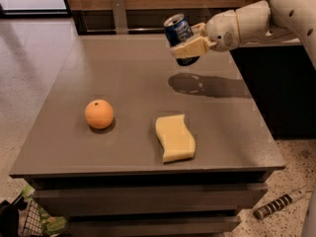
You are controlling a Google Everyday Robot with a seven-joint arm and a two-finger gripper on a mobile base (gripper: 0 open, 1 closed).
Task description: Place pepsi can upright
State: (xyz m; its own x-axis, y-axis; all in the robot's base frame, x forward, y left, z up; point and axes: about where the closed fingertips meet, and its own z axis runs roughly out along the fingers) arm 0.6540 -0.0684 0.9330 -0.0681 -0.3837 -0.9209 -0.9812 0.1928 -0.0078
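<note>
The pepsi can is dark blue with a silver top. My gripper is shut on it and holds it in the air above the far middle of the grey table. The can is nearly upright, tilted a little to the left. The white arm reaches in from the upper right. Its shadow lies on the table below the can.
An orange sits on the table at the left. A yellow sponge lies near the front edge, right of the orange. A dark cabinet stands to the right of the table. A cylindrical object lies on the floor at the lower right.
</note>
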